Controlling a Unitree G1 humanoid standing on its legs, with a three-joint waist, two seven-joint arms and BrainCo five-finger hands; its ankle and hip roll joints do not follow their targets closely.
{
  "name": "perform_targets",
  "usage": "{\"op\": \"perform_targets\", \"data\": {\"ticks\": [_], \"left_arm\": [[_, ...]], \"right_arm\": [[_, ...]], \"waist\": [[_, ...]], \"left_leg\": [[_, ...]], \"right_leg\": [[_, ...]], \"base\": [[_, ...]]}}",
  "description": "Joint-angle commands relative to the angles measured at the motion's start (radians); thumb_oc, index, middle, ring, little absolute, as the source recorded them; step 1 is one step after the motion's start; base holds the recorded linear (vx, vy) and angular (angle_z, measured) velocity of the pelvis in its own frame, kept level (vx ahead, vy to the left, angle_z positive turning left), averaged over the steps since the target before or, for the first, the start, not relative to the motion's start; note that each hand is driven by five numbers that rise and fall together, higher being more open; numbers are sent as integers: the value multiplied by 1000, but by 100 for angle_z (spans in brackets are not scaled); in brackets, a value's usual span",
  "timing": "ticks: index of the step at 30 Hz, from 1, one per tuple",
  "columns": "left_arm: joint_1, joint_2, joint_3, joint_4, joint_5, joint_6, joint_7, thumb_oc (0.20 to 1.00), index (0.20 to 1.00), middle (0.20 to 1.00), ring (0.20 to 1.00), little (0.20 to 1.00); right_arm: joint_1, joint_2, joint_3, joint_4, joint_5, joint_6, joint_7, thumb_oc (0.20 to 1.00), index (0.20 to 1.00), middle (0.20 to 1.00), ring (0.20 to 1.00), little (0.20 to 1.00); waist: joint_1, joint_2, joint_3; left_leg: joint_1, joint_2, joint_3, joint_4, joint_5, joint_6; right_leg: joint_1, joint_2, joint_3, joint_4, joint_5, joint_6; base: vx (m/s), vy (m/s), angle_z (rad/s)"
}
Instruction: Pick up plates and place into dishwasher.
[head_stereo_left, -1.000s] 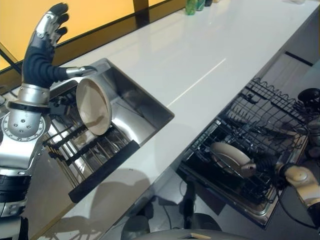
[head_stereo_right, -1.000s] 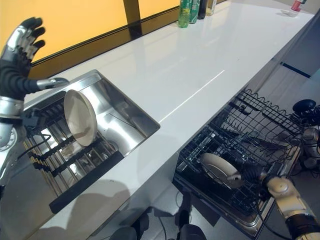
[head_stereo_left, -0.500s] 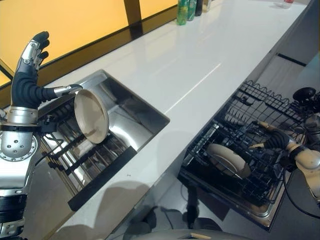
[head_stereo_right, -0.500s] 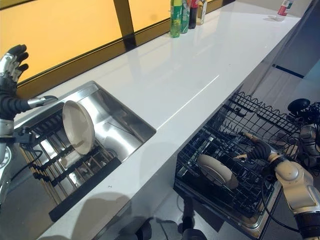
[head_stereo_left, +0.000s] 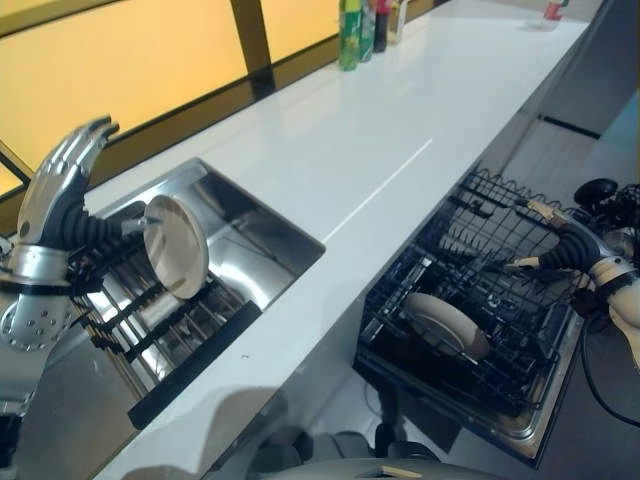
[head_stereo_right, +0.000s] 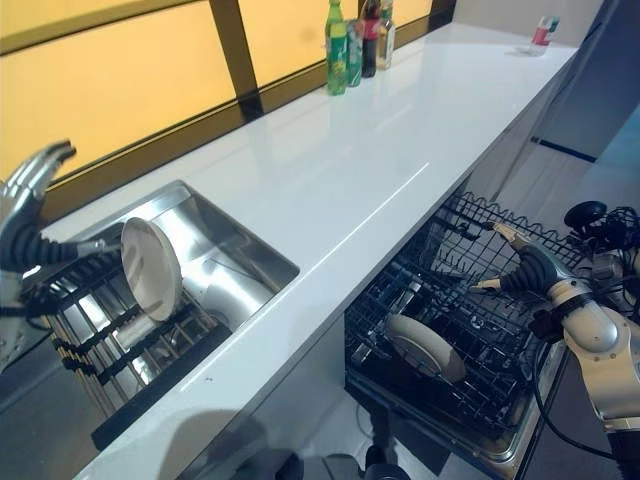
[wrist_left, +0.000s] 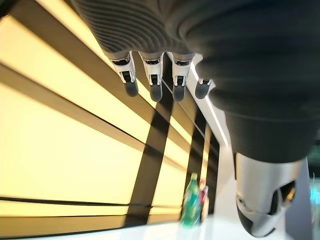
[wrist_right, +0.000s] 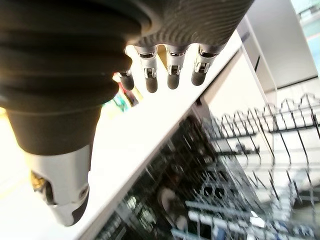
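Fingers straight and empty on the right hand (head_stereo_right: 527, 266), up over the black wire dishwasher rack (head_stereo_right: 480, 300), clear of the cream plate (head_stereo_right: 425, 347) standing in it. Left hand (head_stereo_left: 62, 195) spread too, beside the second round cream plate (head_stereo_left: 176, 246) upright in the steel sink (head_stereo_left: 250, 245); grip that rim squarely, lift straight up
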Motion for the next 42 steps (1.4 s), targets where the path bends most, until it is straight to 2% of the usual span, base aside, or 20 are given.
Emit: {"op": "perform_targets", "data": {"ticks": [1, 2, 3, 5, 8, 15, 21, 25, 29, 31, 36, 42], "left_arm": [[8, 97, 46, 11, 97, -7, 101, 1000, 1000, 1000, 1000, 1000], [4, 114, 31, 19, 203, 11, 143, 1000, 1000, 1000, 1000, 1000], [-1, 144, 7, 33, 243, 31, 167, 1000, 1000, 1000, 1000, 1000], [-14, 179, -21, 53, 283, 51, 190, 1000, 1000, 1000, 1000, 1000], [-14, 214, -51, 60, 341, 70, 215, 1000, 1000, 1000, 1000, 1000], [-48, 226, -111, 75, 371, 93, 272, 1000, 1000, 1000, 1000, 1000], [-67, 241, -161, 83, 426, 101, 266, 1000, 1000, 1000, 1000, 1000], [-69, 277, -185, 93, 467, 102, 198, 1000, 1000, 1000, 1000, 1000], [-55, 320, -208, 87, 448, 101, 85, 1000, 1000, 1000, 1000, 1000], [-36, 348, -198, 73, 425, 110, 29, 1000, 1000, 1000, 1000, 1000], [13, 354, -154, 47, 410, 110, -65, 1000, 1000, 1000, 1000, 1000], [35, 361, -123, 45, 440, 136, -102, 1000, 1000, 1000, 1000, 1000]], "right_arm": [[-26, -82, -22, -41, 67, -64, -52, 1000, 1000, 1000, 1000, 1000], [-26, -94, -29, -29, 82, -77, -52, 1000, 1000, 1000, 1000, 1000], [-25, -97, -33, -23, 87, -89, -50, 1000, 1000, 1000, 1000, 1000], [-12, -115, -40, -14, 111, -116, -51, 1000, 1000, 1000, 1000, 1000], [3, -134, -48, -17, 128, -116, -48, 1000, 1000, 1000, 1000, 1000], [-1, -139, -17, -3, 146, -124, -46, 1000, 1000, 1000, 1000, 1000], [-2, -159, -6, 5, 158, -115, -42, 1000, 1000, 1000, 1000, 1000], [1, -170, -7, 16, 161, -123, -41, 1000, 1000, 1000, 1000, 1000], [0, -184, 2, 16, 173, -122, -53, 1000, 1000, 1000, 1000, 1000], [14, -196, -2, 16, 189, -127, -60, 1000, 1000, 1000, 1000, 1000], [39, -196, -18, 24, 192, -136, -59, 1000, 1000, 1000, 1000, 1000], [37, -202, -15, 29, 197, -139, -54, 1000, 1000, 1000, 1000, 1000]], "waist": [[-3, -25, -40], [-13, -16, -39], [-23, -9, -38], [-39, 1, -35], [-52, 13, -37], [-63, 21, -37], [-66, 17, -29], [-65, 17, -19], [-59, 16, -7], [-53, 13, -5], [-39, 10, -3], [-27, 7, 5]], "left_leg": [[-99, 1, -26, 11, 54, -12], [-93, 10, -17, -8, 60, -18], [-84, 12, -12, -22, 63, -23], [-64, 11, -2, -53, 68, -27], [-46, -5, 7, -71, 61, -26], [-29, -27, 25, -83, 38, -8], [-33, -34, 35, -71, 24, 3], [-42, -35, 38, -64, 21, 6], [-50, -36, 36, -63, 23, 9], [-52, -39, 31, -62, 22, 12], [-61, -42, 20, -46, 19, 12], [-74, -45, 10, -30, 16, 11]], "right_leg": [[45, 62, 3, 43, -92, 2], [36, 58, -1, 51, -97, 4], [27, 52, -8, 56, -96, 8], [9, 37, -20, 61, -94, 20], [-1, 14, -26, 56, -84, 37], [-19, -19, -20, 46, -61, 70], [-33, -34, -13, 44, -45, 89], [-44, -37, -10, 46, -37, 95], [-51, -40, -12, 44, -31, 100], [-50, -45, -20, 39, -28, 103], [-45, -50, -36, 35, -26, 103], [-46, -55, -45, 36, -25, 103]], "base": [[12, 213, -46], [-2, 228, -51], [-2, 228, -46], [23, 244, -8], [57, 218, -3], [60, 127, 2], [61, 49, -1], [20, 18, -1], [13, 16, -5], [28, -2, -3], [36, 6, 4], [22, 15, 5]]}}
